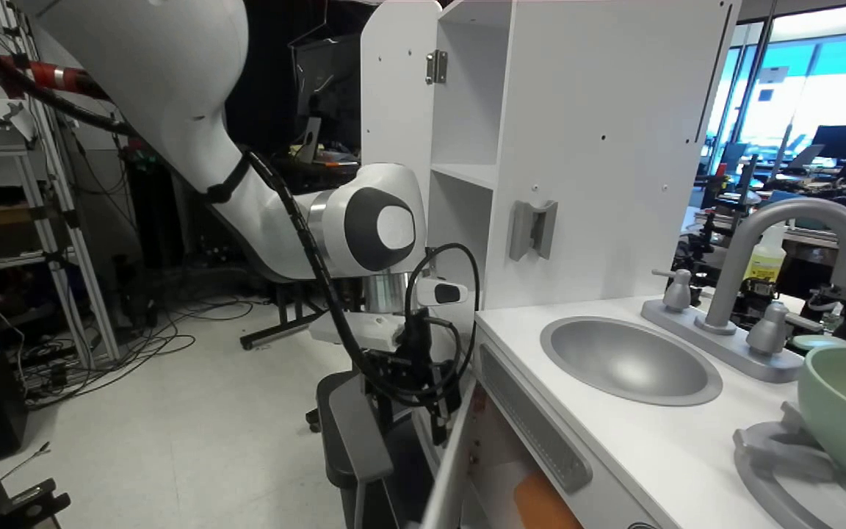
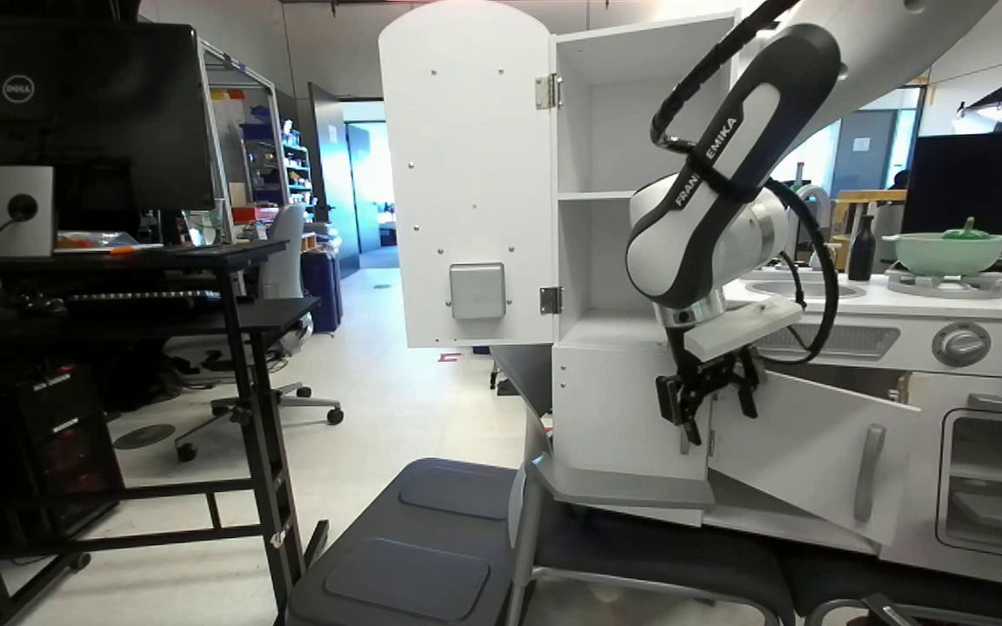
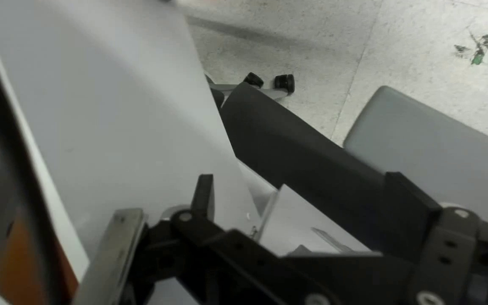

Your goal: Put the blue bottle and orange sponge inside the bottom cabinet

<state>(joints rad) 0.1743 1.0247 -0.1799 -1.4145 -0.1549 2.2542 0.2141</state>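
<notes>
Sponge (image 1: 542, 507), an orange flat-faced block, is showing inside the low white cabinet (image 1: 495, 477); I am seeing no blue bottle anywhere. My black two-fingered gripper (image 2: 721, 419) is hanging empty, fingers (image 3: 203, 195) spread, outside the ajar flat white door (image 2: 805, 461). Pushing this far from its grey bar handle (image 2: 870, 474), I am risking a weak-leverage stall; dipping, a snag on the flat grey slab (image 2: 623, 489).

Orange sponge (image 1: 543, 503), partly hidden, inside open bottom cabinet (image 2: 801, 448)
</notes>
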